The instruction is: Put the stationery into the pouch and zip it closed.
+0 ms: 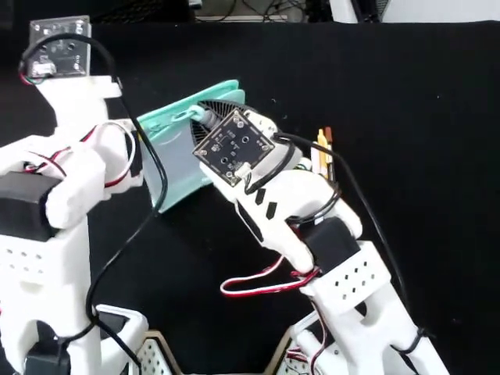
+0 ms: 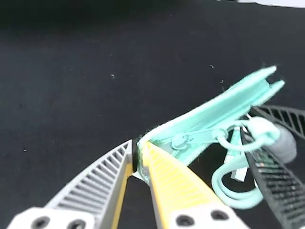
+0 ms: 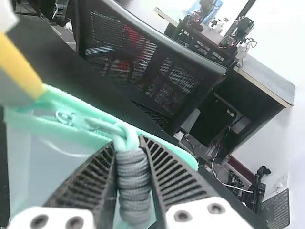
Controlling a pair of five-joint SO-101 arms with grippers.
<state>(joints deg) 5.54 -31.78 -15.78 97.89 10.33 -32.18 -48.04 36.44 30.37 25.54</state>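
- The pouch (image 1: 168, 152) is held up off the table (image 1: 406, 94) between the two arms, standing on edge with its zip edge uppermost, so that the zip can be worked from either end.
- The left gripper (image 2: 137, 153) is seen closed hard on the corner of the pouch, with only the fabric edge between its jaws. This hold is judged to serve as an anchor against the pull from the other side.
- The right gripper (image 3: 127, 144) is shut on the grey cord-wound grip (image 3: 133, 186), which is tied to the teal pull loop (image 2: 228, 191). The zip is thus driven by its tab rather than by the cloth.
- The zip slider (image 2: 179, 141) is found near the left gripper's end of the zip. The far end of the teal edge appears split in two, so the mouth is judged to be at least partly open there, though the inside cannot be seen.
- The pens (image 1: 324, 152) are seen lying together on the table, just beside the right arm and outside the pouch.
- From this the filling step is judged not yet done; an opened mouth is called for before the pens can be picked up.
- A slip at the clamped corner is the risk, since the pouch would swing toward the pulling side.
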